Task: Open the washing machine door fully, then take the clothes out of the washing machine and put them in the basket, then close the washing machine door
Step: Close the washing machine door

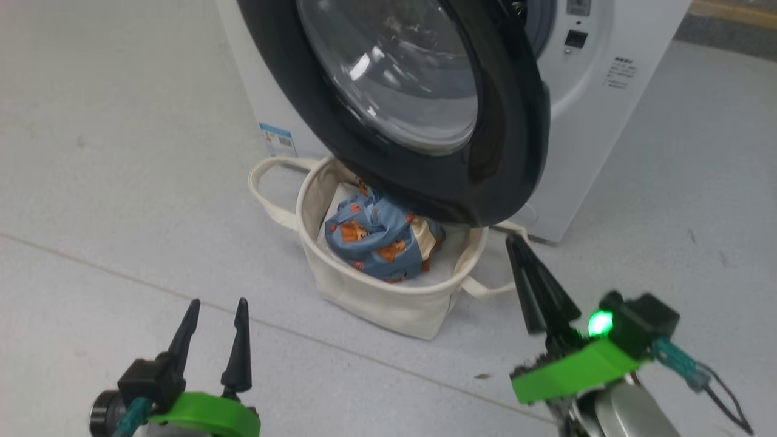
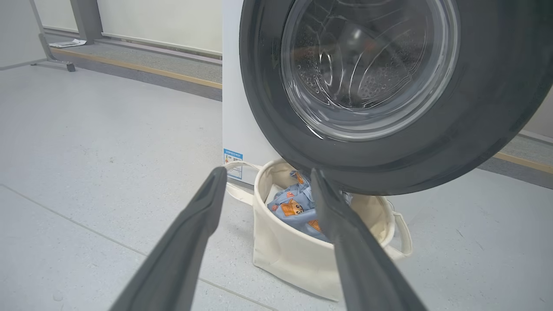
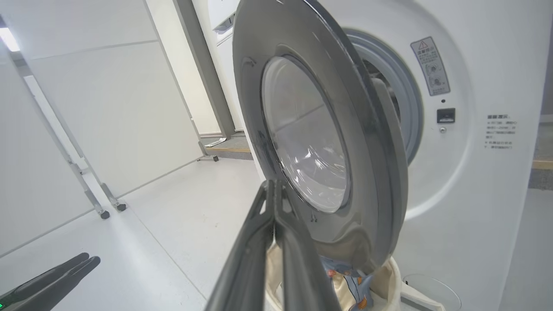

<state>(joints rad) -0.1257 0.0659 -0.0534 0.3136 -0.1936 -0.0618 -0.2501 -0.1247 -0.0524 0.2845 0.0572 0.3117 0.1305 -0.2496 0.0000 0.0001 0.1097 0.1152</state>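
Observation:
The washing machine door (image 1: 510,121) hangs partly open from the white washing machine (image 1: 595,139), its lower rim over the basket (image 1: 388,303). The cream basket stands on the floor against the machine's front, with the blue bear-print clothes (image 1: 376,240) lying inside it. My right gripper (image 1: 515,243) is shut on nothing, its tips just right of the basket and below the door's lower edge. Whether it touches the door, I cannot tell. My left gripper (image 1: 218,303) stands open, low and well in front of the basket. The left wrist view shows the door (image 2: 475,129), basket (image 2: 293,259) and clothes (image 2: 293,209). In the right wrist view my right gripper (image 3: 272,185) lies against the door (image 3: 371,151).
Grey floor stretches free to the left and front. A white panel on a metal frame with small feet (image 3: 108,211) stands left of the machine. A raised strip (image 2: 142,73) runs along the back wall. A blue sticker (image 1: 278,139) marks the machine's side.

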